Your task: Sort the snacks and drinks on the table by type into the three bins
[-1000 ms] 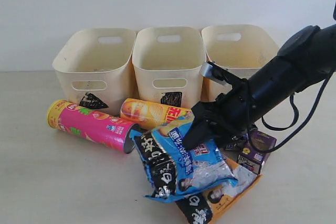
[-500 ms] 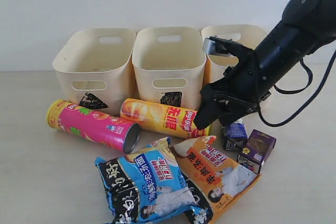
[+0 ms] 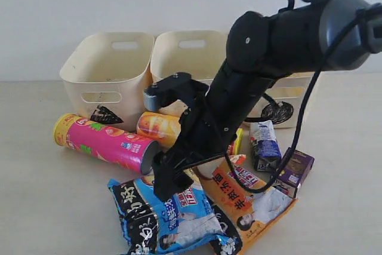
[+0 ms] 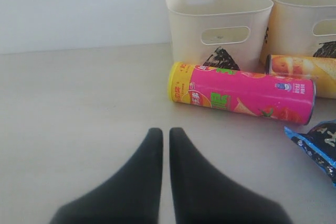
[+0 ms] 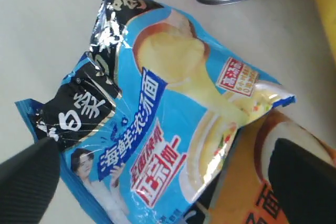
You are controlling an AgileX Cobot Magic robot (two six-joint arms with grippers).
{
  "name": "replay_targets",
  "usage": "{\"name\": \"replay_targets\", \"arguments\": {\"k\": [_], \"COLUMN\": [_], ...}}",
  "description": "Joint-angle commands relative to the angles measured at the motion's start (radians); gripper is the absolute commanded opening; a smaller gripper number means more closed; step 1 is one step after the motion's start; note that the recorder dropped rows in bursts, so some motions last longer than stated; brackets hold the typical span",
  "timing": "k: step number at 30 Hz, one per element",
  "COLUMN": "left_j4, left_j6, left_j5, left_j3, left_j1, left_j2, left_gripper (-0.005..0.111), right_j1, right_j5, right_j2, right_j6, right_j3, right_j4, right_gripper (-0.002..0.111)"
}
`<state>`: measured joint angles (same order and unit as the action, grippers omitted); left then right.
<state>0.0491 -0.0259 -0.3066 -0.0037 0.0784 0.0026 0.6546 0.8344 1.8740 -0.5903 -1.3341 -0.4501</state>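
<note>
My right gripper [image 3: 168, 178] [image 5: 163, 177] is open and hovers over the blue-white-black bag [image 3: 161, 216] [image 5: 157, 114], its fingers wide apart on either side. The orange-black bag [image 3: 250, 198] [image 5: 247, 187] lies partly under that bag. The magenta tube [image 3: 104, 141] [image 4: 241, 92] and the yellow-red tube [image 3: 158, 128] [image 4: 304, 72] lie in front of the bins. A blue-white carton [image 3: 264, 144] and a purple carton [image 3: 295, 171] sit on the right. My left gripper [image 4: 165, 132] is shut, empty, low over the table [image 4: 79, 103].
Three cream bins stand in a row at the back: triangle [image 3: 107, 70] [image 4: 218, 19], square [image 3: 191, 64], and circle [image 3: 292, 97], which my right arm partly hides. Bare table [image 3: 48, 207] lies at the front left.
The blue bag slid to the front left after the earliest frame. My right arm lifted toward the circle bin, then swung left and down over that bag.
</note>
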Motion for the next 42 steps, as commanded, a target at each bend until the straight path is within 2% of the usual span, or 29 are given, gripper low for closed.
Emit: {"name": "replay_targets", "arguments": {"k": [1,12,24,31,33,35,37,39,42], "left_j4": [-0.008,-0.008,-0.008,-0.008,-0.008,-0.008,-0.008,-0.008,-0.008], "left_j6": [-0.011,-0.011,-0.011,-0.011,-0.011,-0.011,-0.011,-0.011,-0.011], "left_j5": [-0.002,-0.002,-0.002,-0.002,-0.002,-0.002,-0.002,-0.002,-0.002], "left_j3": [0.004,0.004,0.004,0.004,0.004,0.004,0.004,0.004,0.004], "left_j1": [0.002,0.002,0.002,0.002,0.002,0.002,0.002,0.002,0.002], "left_j2": [-0.003,-0.003,-0.003,-0.003,-0.003,-0.003,-0.003,-0.003,-0.003], "left_gripper": [0.004,0.004,0.004,0.004,0.004,0.004,0.004,0.004,0.004], "right_j1": [0.037,0.078,0.084,0.091,0.095,0.099,0.099,0.099,0.099], "right_j5": [-0.026,-0.071,-0.157,-0.181,-0.19,-0.192,-0.181,-0.163,-0.148], "right_j2": [0.037,0.081,0.148,0.221,0.234,0.239,0.239,0.239,0.234], "right_j6": [0.008,-0.126,-0.126,-0.125,-0.122,-0.122,-0.122,-0.122,-0.117], "right_j3": [-0.005,-0.005,-0.005,-0.005,-0.005,-0.005,-0.005,-0.005,-0.005], "right_j4": [0.026,0.258,0.145,0.143,0.143,0.145,0.145,0.145,0.145], "right_gripper": [0.099,0.099,0.099,0.097,0.086,0.068,0.039,0.003,0.0]}}
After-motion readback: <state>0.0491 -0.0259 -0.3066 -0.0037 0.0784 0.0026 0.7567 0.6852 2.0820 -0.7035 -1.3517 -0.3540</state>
